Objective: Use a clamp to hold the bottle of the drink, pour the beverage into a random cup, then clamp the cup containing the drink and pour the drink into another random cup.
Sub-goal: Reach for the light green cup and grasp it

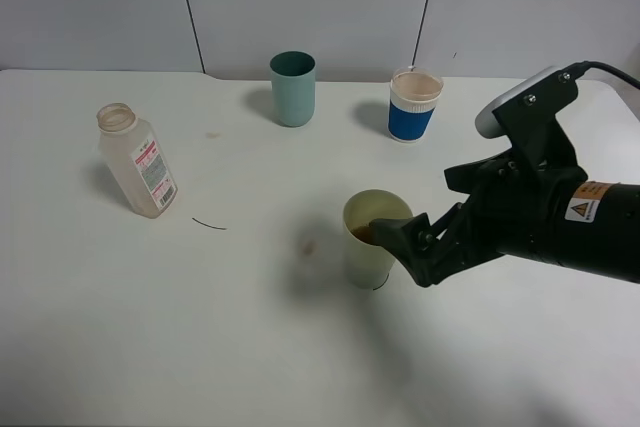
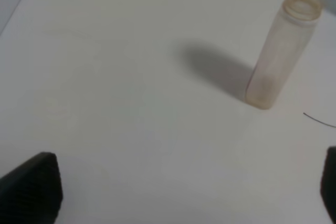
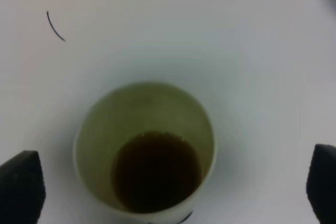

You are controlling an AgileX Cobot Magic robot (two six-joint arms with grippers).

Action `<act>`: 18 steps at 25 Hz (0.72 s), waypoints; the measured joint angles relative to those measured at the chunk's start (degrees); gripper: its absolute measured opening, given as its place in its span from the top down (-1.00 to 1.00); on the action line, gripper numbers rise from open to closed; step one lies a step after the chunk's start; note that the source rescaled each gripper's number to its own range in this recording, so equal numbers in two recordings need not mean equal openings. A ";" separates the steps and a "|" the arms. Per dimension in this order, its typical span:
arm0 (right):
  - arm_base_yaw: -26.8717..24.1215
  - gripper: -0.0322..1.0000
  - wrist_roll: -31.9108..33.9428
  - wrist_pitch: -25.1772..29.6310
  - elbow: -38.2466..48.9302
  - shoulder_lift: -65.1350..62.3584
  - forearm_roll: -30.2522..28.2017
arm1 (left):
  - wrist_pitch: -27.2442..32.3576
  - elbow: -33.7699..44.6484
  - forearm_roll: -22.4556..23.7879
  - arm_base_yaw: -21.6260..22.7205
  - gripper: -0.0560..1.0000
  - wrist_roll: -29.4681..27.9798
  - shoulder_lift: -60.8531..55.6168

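A: What is the table [image 1: 300,377] like?
B: Smooth and white, with a matt finish. The bottle [image 1: 137,162] is clear plastic, a little cloudy, and its white label [image 1: 153,171] looks like printed paper.
A: And the cups?
B: Two look like plastic, and the blue-and-white one like paper. The pale green cup [image 1: 368,252] is plain and matt, and the beverage [image 3: 156,169] in it is dark brown with a slight shine at its edge. The teal cup [image 1: 292,89] is smooth and dull. The blue-and-white cup [image 1: 414,107] is smooth too.
A: The arms?
B: The right arm [image 1: 570,232] is matt black, and its camera housing [image 1: 520,99] is smooth white plastic with a faint sheen. The left gripper [image 2: 184,190] has black, finely textured pads [image 2: 37,187].
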 joint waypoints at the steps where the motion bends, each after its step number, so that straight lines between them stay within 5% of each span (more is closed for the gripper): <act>1: 0.00 -1.00 -0.67 0.23 0.00 0.00 1.30 | 0.00 0.00 0.00 0.00 -1.00 0.00 0.00; 8: 0.00 -1.00 -5.91 4.54 0.00 0.00 9.06 | 0.00 0.00 0.00 0.00 -1.00 0.00 0.00; 18: 0.00 -1.00 -7.14 10.03 0.00 0.91 10.96 | 0.00 0.00 0.00 0.00 -1.00 0.00 0.00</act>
